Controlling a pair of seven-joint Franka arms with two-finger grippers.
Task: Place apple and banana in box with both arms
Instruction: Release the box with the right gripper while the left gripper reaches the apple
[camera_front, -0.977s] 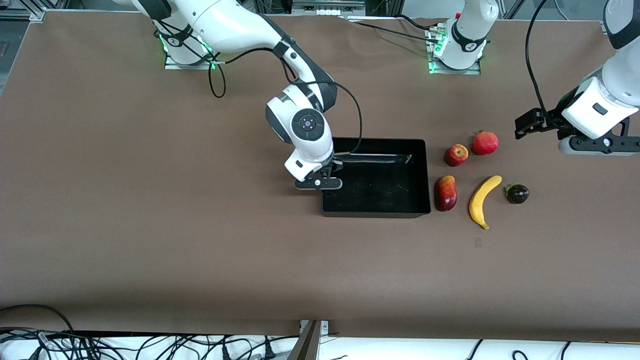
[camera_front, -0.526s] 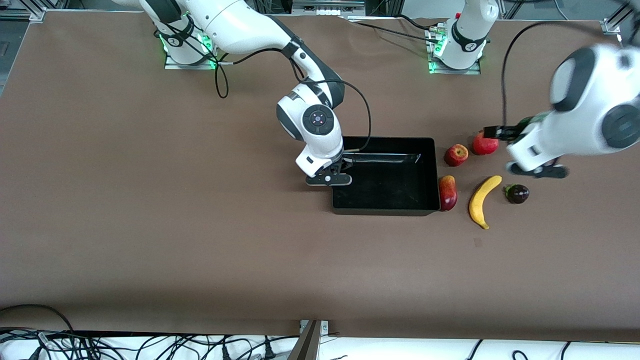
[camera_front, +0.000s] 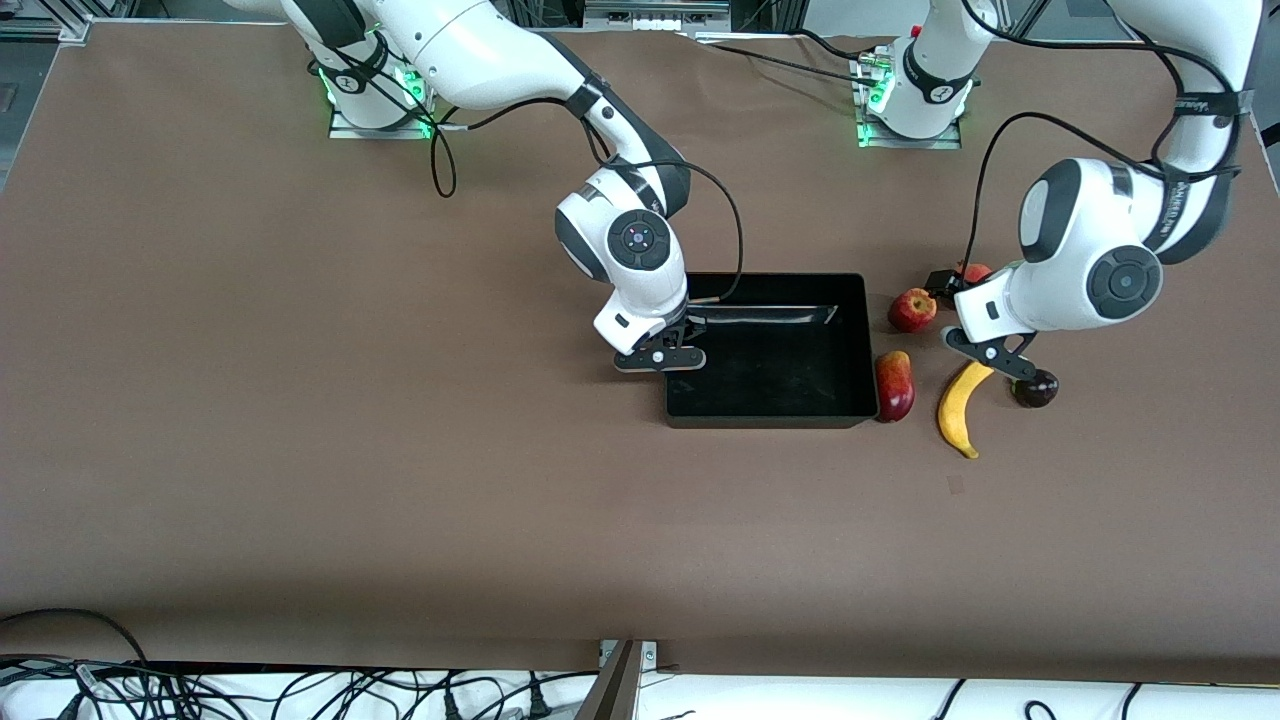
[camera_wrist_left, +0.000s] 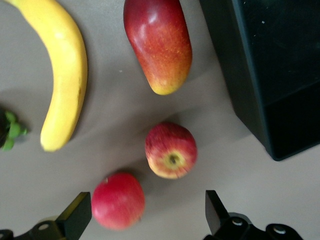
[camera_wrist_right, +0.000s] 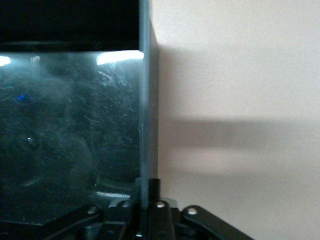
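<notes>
The black box (camera_front: 760, 420) sits mid-table. My right gripper (camera_front: 660, 356) is shut on the box's end wall (camera_wrist_right: 145, 100), with its pads (camera_wrist_right: 156, 192) pinching the rim. The apple (camera_front: 912, 309) lies on the table past the box toward the left arm's end. The banana (camera_front: 956, 408) lies nearer the front camera than the apple. My left gripper (camera_front: 988, 356) is open and empty, hovering over the fruits. In the left wrist view its fingers (camera_wrist_left: 75, 220) flank a plain red crowned fruit (camera_wrist_left: 118, 200), with the apple (camera_wrist_left: 171, 150), banana (camera_wrist_left: 65, 70) and box (camera_wrist_left: 270, 75) ahead.
A red-yellow mango (camera_front: 895, 385) lies right against the box's end wall. The red crowned fruit (camera_front: 972, 271) is mostly hidden by the left hand. A dark purple fruit (camera_front: 1036, 388) sits beside the banana. Cables trail from both arms.
The right gripper has dragged the box toward the fruits, up to the mango. The left arm has swung in from the table's end and come down over the fruits.
</notes>
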